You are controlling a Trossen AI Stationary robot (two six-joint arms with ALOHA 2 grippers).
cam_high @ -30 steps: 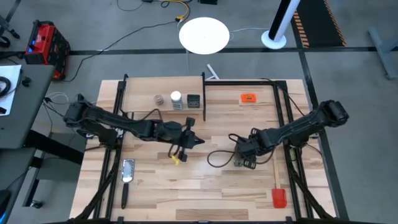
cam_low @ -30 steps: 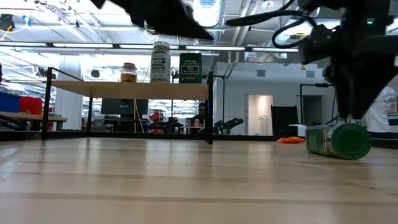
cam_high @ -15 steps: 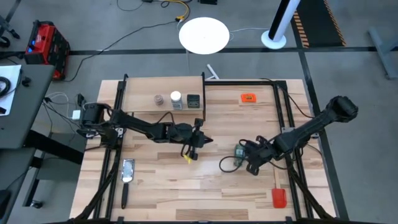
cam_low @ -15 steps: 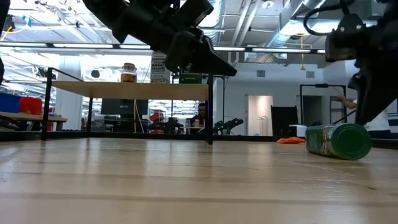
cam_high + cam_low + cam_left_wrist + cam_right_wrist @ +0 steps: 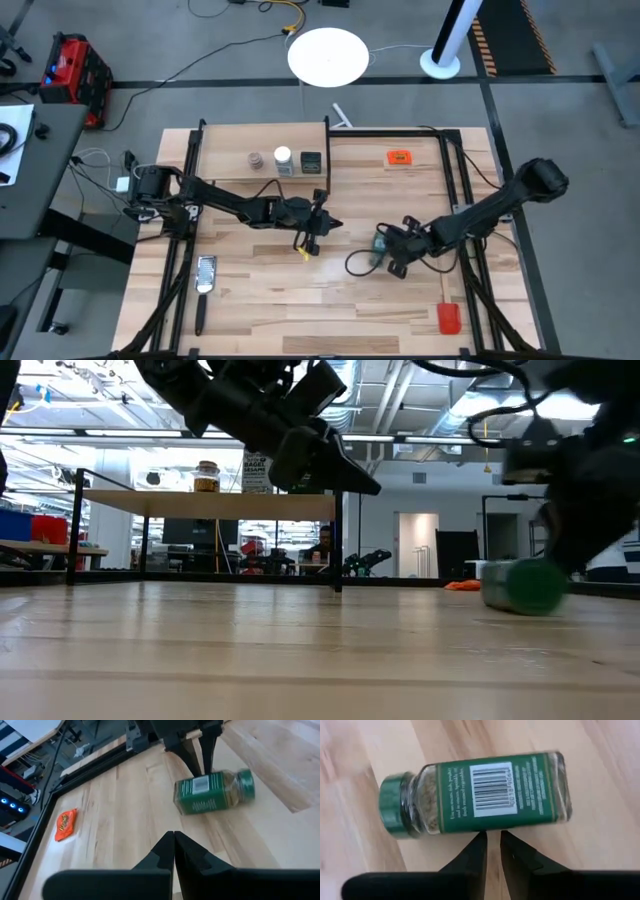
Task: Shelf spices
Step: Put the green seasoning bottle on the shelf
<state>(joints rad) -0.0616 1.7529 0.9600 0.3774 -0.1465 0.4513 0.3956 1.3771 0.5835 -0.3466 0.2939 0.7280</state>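
Beside toppled green-lidded jar (image 5: 381, 243), right gripper (image 5: 396, 256) nearly closed, empty, left gripper (image 5: 322, 228) closed, orange tag (image 5: 400, 157) apart.

High view straight down over table (image 5: 260, 290), low view level at tabletop, both wrist views close on green-lidded jar (image 5: 475, 792)

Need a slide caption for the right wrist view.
Right gripper nearly shut beside green-lidded jar lying on its side on the table.
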